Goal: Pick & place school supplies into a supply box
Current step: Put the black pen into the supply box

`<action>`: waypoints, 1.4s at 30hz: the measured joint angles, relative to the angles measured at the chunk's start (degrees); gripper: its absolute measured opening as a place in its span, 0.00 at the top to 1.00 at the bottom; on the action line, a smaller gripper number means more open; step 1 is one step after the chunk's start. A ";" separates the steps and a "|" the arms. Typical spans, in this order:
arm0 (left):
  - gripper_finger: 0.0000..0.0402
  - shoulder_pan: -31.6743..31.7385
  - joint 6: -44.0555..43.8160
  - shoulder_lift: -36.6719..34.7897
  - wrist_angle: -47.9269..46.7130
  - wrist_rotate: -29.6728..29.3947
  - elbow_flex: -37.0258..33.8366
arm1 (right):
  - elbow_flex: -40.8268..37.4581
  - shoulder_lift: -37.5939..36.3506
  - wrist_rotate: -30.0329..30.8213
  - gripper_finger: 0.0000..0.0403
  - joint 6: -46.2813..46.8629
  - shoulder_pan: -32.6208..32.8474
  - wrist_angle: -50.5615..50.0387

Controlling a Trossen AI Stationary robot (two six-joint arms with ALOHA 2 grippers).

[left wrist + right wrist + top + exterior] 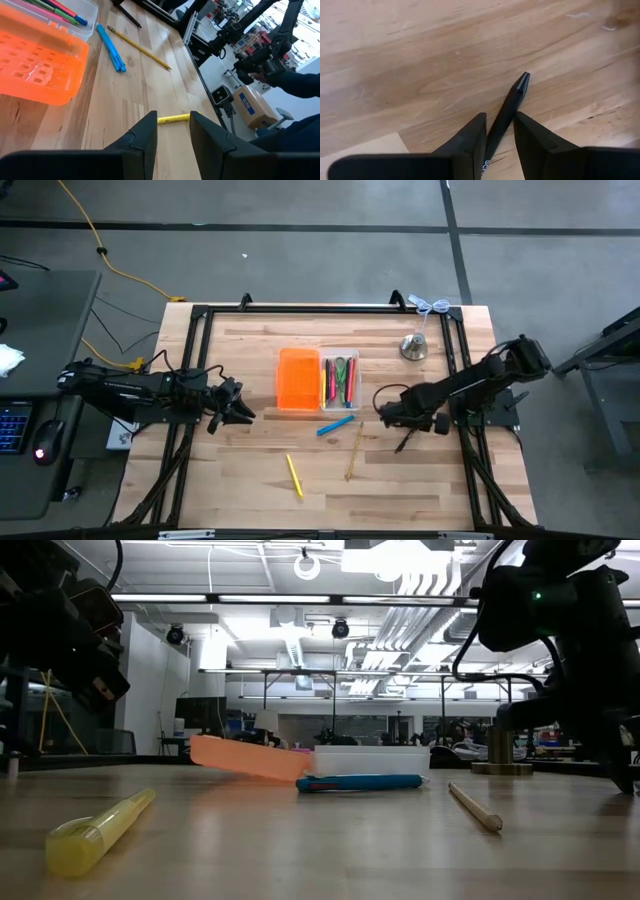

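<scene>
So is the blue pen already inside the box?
No, the blue pen lies on the table just in front of the supply box, outside its clear tray.

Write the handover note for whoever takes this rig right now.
Right gripper: part open around a black pen, low over the table right of the supply box.
Left gripper: open, empty, left of the box.
Done: several pens lie in the clear tray.
Left: the black pen, blue marker, wooden pencil and yellow highlighter, all on the table in front of the box.
</scene>
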 joint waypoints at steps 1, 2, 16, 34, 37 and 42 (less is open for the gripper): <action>0.64 -0.01 0.00 0.00 0.00 -0.02 0.00 | -0.01 -0.01 0.15 0.79 -0.10 -0.14 -0.13; 0.64 -0.02 0.00 0.00 0.00 -0.02 0.00 | 0.01 0.00 0.22 0.79 -0.44 -0.24 -0.17; 0.64 0.00 -0.03 0.00 -0.04 -0.56 0.00 | -0.10 0.12 0.58 0.79 -3.02 -0.20 -0.02; 0.64 -0.02 -0.13 0.00 0.00 0.04 0.00 | -0.28 0.20 0.43 0.79 -3.07 -0.20 1.60; 0.64 0.00 -0.11 0.00 0.00 0.04 0.00 | -0.28 0.20 0.43 0.80 -2.94 -0.20 1.64; 0.64 0.00 -0.08 0.00 0.00 0.04 0.00 | -0.26 0.25 0.45 0.88 -2.40 -0.23 1.97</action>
